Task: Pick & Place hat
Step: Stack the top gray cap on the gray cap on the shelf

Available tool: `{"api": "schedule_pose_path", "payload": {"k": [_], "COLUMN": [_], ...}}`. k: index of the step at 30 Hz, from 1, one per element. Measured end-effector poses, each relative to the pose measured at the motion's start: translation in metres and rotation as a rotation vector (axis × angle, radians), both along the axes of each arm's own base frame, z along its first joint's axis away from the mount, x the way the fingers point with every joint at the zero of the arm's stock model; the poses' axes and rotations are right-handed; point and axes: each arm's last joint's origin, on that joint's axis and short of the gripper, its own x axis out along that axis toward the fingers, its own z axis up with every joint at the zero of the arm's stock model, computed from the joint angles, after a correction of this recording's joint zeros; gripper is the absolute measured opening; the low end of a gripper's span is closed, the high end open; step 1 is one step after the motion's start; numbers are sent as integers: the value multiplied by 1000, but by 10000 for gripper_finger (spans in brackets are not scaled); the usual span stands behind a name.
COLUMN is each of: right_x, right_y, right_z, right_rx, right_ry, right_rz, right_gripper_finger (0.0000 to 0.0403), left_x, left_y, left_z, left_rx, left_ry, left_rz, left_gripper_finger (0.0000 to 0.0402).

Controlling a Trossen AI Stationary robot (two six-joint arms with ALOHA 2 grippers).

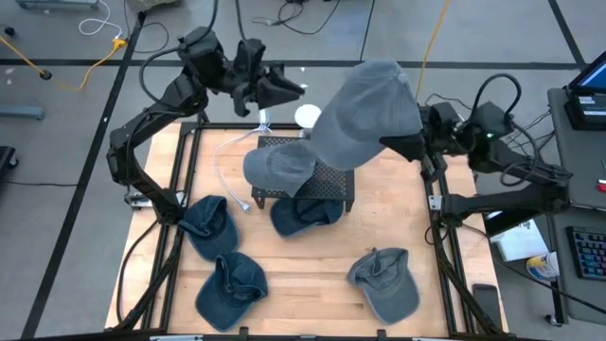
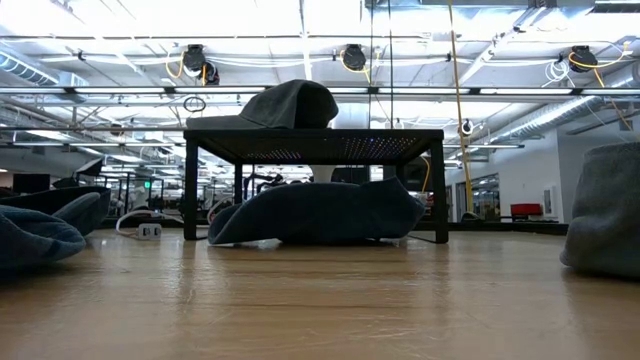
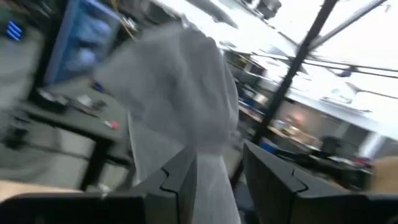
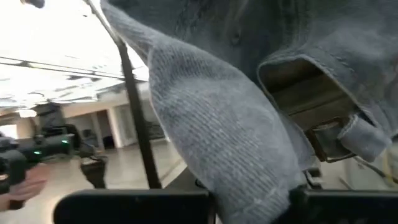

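Hats: six.
- One grey hat (image 1: pixel 369 109) held aloft above the black stand (image 1: pixel 333 180).
- One grey hat (image 1: pixel 279 166) on top of the stand.
- One blue hat (image 1: pixel 305 213) under the stand.
- Three on the table in front of the stand: two blue (image 1: pixel 206 225) (image 1: pixel 232 289), one grey (image 1: pixel 385 282).

Stands: one.

Robot arms: two.

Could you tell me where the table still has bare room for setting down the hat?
Bare wood lies between the front-left hat and front-right hat, and right of the black stand. The left side is crowded; another hat already lies atop that stand.
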Motion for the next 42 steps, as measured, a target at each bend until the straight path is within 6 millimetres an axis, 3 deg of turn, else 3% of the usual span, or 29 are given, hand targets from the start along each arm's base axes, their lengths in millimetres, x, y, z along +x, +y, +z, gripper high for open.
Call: {"api": "schedule_pose_path", "payload": {"k": [6, 17, 21, 28, 36, 42], "right_x": [-1, 18, 23, 36, 54, 64], "right_y": [-2, -12, -14, -16, -19, -21], "right_z": [-12, -34, -39, -52, -65, -71], "right_rx": [-14, -200, -269, -371, -389, -394], "right_ry": [131, 312, 367, 492, 570, 595], "right_rz": [-86, -323, -407, -528, -568, -581], "right_gripper_finger": [7, 7, 7, 7, 7, 7], "left_x": [-4, 1, 1, 4, 12, 19], "left_y": [-4, -10, -10, -8, -7, -9], "left_z": [6, -1, -1, -7, -19, -27], "left_rx": [27, -287, -473, -646, -732, -752], "left_ry": [-39, 118, 175, 214, 265, 284], "left_rz": [105, 20, -6, 137, 265, 384], "left_gripper_finger": [136, 136, 136, 147, 202, 208]}}
